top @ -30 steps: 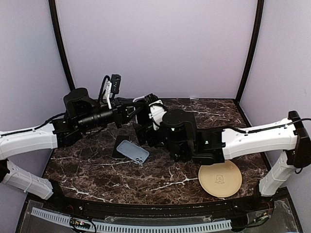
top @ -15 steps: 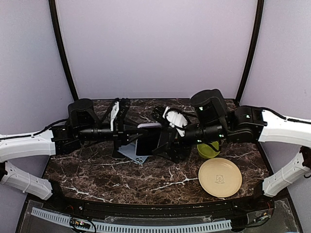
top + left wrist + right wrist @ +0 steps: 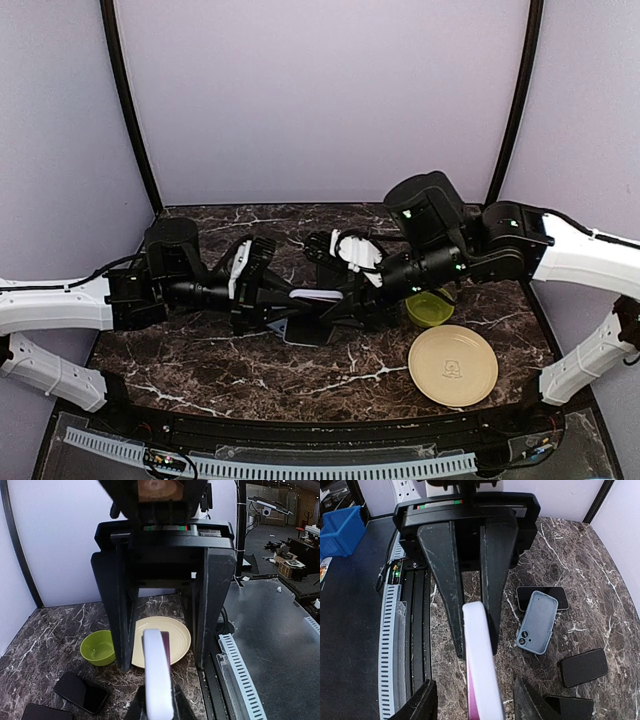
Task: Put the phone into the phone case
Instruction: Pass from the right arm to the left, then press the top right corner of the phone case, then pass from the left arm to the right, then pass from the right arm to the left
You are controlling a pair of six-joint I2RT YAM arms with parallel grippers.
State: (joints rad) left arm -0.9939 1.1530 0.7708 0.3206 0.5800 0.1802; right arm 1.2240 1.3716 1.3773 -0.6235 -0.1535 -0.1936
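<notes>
Left gripper [image 3: 157,709] is clamped on a white-edged phone [image 3: 158,670]. The phone stands edge-on between its jaws and sticks out past the tips. Right gripper [image 3: 476,702] faces it head-on with its jaws spread wide, one finger on each side of the phone. The fingers [image 3: 422,705] look clear of the phone, so it has no grip. The phone is off the table, between both sets of jaws.

Blue phone case [image 3: 537,622] lies flat on the table with its camera cutout showing. It is off to one side of the right jaws, below them, overlapping a black phone [image 3: 555,596]. Two more dark slabs [image 3: 583,667] lie further out. Green bowl [image 3: 428,308] and tan plate [image 3: 453,365] are behind the right jaws, just beside each other.
</notes>
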